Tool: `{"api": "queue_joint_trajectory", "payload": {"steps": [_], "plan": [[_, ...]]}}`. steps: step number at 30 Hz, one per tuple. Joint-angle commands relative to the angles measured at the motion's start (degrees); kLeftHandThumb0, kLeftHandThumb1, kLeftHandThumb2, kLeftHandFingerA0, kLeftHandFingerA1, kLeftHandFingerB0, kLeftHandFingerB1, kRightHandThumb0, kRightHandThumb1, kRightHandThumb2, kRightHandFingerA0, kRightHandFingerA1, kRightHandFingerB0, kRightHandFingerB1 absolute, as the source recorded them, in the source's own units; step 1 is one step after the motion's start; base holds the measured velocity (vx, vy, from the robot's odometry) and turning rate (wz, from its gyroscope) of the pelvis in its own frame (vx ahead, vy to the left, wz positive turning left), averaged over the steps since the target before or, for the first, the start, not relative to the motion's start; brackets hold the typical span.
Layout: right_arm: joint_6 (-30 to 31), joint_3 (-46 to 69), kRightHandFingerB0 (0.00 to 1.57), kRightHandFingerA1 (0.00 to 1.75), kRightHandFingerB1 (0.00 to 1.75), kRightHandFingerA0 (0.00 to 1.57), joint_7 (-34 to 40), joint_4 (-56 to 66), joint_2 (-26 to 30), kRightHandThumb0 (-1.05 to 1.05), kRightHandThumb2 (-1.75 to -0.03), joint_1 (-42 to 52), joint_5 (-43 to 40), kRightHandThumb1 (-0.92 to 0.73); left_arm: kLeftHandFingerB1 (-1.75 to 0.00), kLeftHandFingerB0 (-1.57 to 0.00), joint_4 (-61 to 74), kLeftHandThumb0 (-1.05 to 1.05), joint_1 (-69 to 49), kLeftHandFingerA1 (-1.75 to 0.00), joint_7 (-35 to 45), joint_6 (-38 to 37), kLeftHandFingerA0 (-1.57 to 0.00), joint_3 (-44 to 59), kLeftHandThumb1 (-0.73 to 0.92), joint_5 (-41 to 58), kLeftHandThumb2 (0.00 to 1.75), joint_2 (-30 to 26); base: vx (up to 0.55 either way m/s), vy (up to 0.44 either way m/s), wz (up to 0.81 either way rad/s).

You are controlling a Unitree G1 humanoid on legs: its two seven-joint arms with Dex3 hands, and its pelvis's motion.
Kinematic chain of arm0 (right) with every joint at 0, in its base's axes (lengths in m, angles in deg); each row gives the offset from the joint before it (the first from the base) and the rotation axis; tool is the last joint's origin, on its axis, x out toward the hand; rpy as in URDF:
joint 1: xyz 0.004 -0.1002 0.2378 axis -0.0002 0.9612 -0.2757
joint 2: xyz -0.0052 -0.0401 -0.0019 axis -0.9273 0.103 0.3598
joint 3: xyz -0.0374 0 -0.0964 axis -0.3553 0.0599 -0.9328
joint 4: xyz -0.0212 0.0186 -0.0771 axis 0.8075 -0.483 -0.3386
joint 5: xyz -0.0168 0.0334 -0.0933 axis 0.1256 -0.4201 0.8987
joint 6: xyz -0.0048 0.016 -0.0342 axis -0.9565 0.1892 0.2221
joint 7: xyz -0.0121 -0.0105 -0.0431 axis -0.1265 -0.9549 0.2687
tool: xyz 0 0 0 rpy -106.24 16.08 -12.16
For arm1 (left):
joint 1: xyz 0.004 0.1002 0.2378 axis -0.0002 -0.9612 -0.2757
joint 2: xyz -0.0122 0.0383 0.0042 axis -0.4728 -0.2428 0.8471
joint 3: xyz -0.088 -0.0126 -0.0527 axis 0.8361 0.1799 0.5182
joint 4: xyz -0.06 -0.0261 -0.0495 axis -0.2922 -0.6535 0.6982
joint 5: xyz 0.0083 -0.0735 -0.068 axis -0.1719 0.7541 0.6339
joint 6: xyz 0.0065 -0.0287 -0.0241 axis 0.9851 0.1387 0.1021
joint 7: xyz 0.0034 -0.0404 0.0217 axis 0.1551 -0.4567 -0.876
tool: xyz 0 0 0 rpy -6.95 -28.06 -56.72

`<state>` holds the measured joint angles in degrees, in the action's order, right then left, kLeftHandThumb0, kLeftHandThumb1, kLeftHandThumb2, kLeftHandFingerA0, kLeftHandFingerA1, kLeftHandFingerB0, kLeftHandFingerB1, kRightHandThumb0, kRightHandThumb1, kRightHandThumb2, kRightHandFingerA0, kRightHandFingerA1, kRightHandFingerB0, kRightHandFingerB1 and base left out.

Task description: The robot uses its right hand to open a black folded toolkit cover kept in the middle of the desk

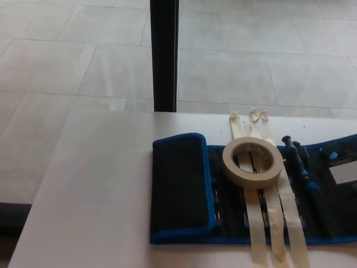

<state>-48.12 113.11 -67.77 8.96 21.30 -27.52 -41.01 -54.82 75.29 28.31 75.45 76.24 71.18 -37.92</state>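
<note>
From the head camera I see the toolkit (254, 195) lying on the white bench (100, 190), toward the near right part of the surface, its right end running out of the picture. It is black fabric edged all round in bright blue piping. Its left cover flap (179, 187) is folded over onto the body, a plain dark rectangle with rounded blue corners, lying flat. To the right of the flap the inside is exposed: dark pockets hold tools, and a few dark blue handles (298, 159) stick up near the far edge. A pale label (343, 173) sits at the far right.

A roll of cream masking tape (252, 162) rests flat on the open part, just beside the flap. Three cream tape strips (276, 223) run under it across the kit, from the far edge to the near edge of the bench.

Neither of my hands shows in the view, so I cannot tell how the fingers stand. Beyond the bench is a grey tiled floor (67, 56) with a black upright post (164, 56).
</note>
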Motion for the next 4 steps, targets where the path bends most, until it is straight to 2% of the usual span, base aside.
{"api": "queue_joint_trajectory", "payload": {"steps": [1,4], "plan": [[-2.19,-0.44,0.71,0.97,0.54,0.79,-0.2,-1.39,1.1,-0.38,-0.6,-0.62,-0.97,-0.7,-0.77,0.0,0.32,-0.76,-0.8,-1.0,-0.01,-0.41,-0.47,-1.01,0.33,-0.69,1.37,-1.16,0.0,0.0,0.0],[-2.35,-0.57,0.71,0.97,0.54,0.79,0.25,-1.56,1.05,-0.38,-0.6,-0.67,-0.96,-0.7,-0.77,0.0,0.19,-0.76,-0.27,-1.0,0.17,-0.06,-0.47,-0.55,0.33,-0.02,1.37,-1.21,0.0,0.0,0.0]]}}
